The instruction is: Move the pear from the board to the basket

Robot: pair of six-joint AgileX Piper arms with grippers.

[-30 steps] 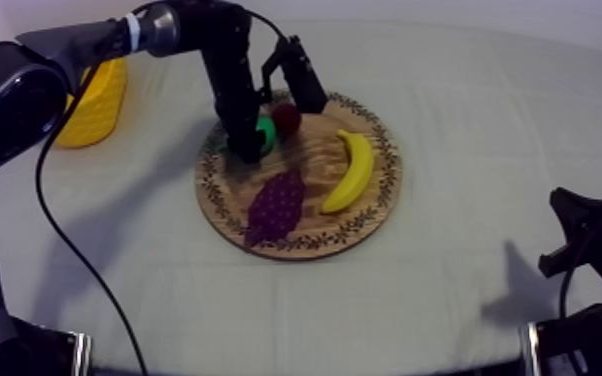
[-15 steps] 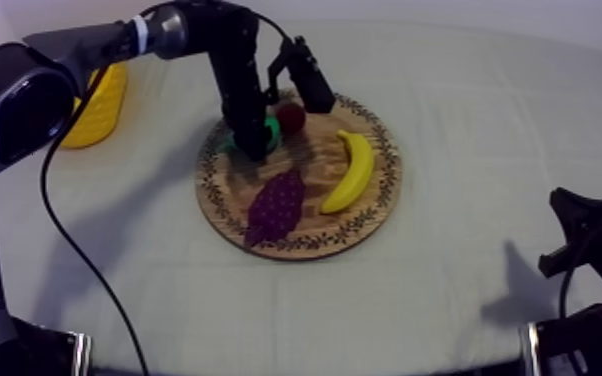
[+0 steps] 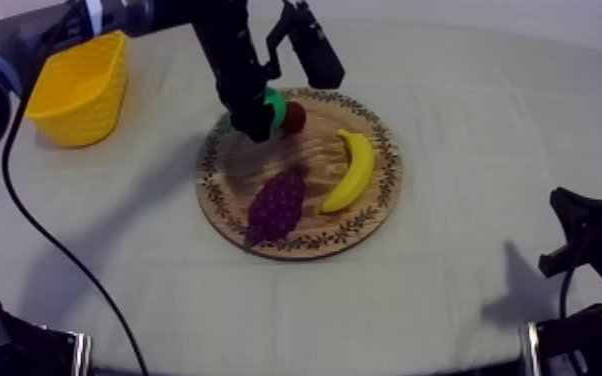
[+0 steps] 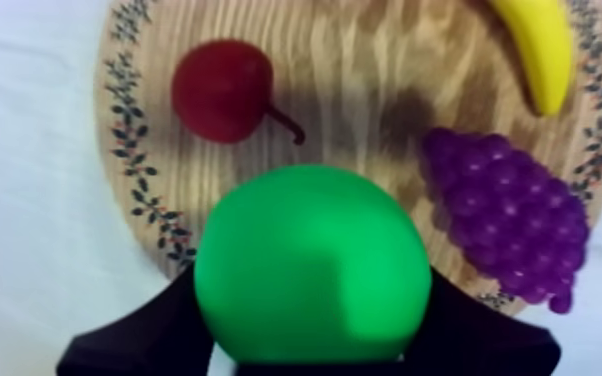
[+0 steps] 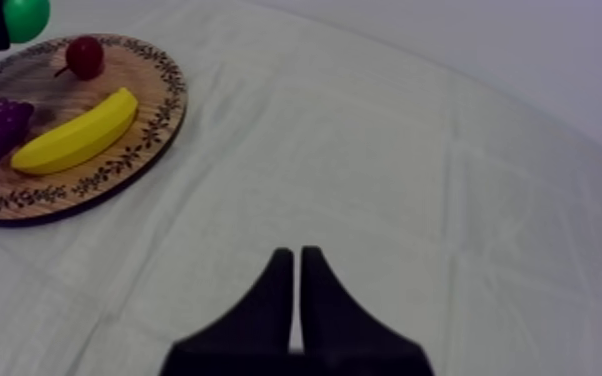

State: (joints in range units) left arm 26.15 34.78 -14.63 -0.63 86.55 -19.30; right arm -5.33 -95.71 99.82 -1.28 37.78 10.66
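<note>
Your left gripper [image 3: 259, 120] is over the far side of the wooden board [image 3: 310, 246], and its arm comes in from the upper left of the table. It is clamped on the pear [image 3: 274, 104]. In the left wrist view the two black fingers [image 4: 135, 335] press on both sides of the green pear [image 4: 312, 265], which fills the space between them. The pear hangs above the board and does not seem to touch it; a dark shadow lies on the wood under it. It is not in the yellow basket [image 3: 75, 88], which stands well apart on the cloth at the left of the board, with its opening upward.

On the board you see three more fruits. The small red fruit [image 3: 294, 117] lies just beside the held pear, near the far rim. The bunch of grapes [image 3: 277, 203] lies toward the near rim, and the banana [image 3: 353, 170] lies at the right side of the board, apart from the grapes.

Your right gripper [image 5: 296, 256] is low at the right side of the table, far from the board. Its fingers lie together as a narrow wedge over the bare cloth [image 5: 415, 150], with nothing between them. From this side you also see the pear [image 5: 27, 15] beyond the far rim of the board, above the small red fruit.
</note>
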